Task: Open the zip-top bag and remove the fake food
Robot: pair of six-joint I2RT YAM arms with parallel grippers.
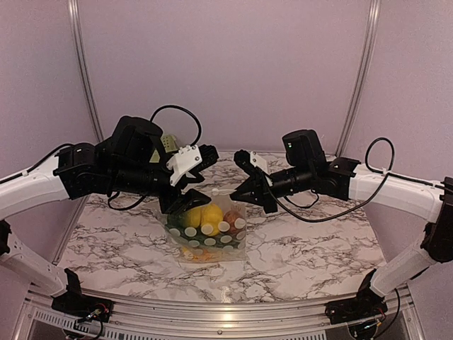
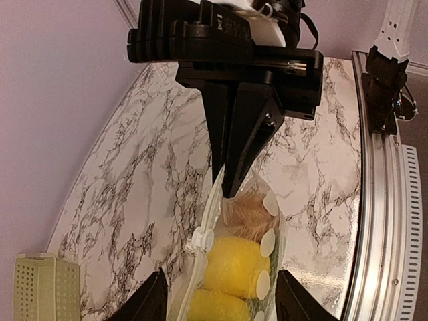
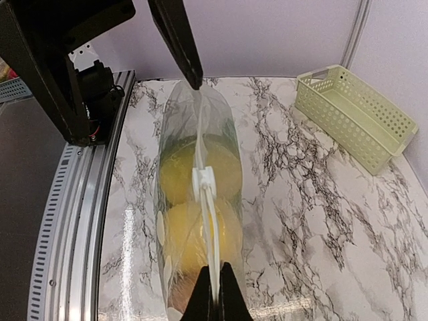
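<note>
The zip-top bag (image 1: 209, 230) stands upright on the marble table, white dots facing the camera. The fake food shows inside it: yellow pieces (image 2: 235, 264), an orange-brown piece (image 2: 246, 212) and green ones low down (image 1: 191, 234). My right gripper (image 3: 214, 295) is shut on the bag's zip edge at one end; in the top view it (image 1: 235, 195) is at the bag's upper right corner. The white slider (image 3: 203, 179) sits mid-track, and the lips look slightly parted between it and my right fingers. My left gripper (image 2: 224, 309) is open, its fingers either side of the bag's top (image 1: 200, 180).
A light green lattice basket (image 3: 354, 114) stands at the back left of the table, behind my left arm (image 1: 168, 142). The table's metal front rail (image 2: 381, 200) runs along the near edge. The purple walls close in the back and sides.
</note>
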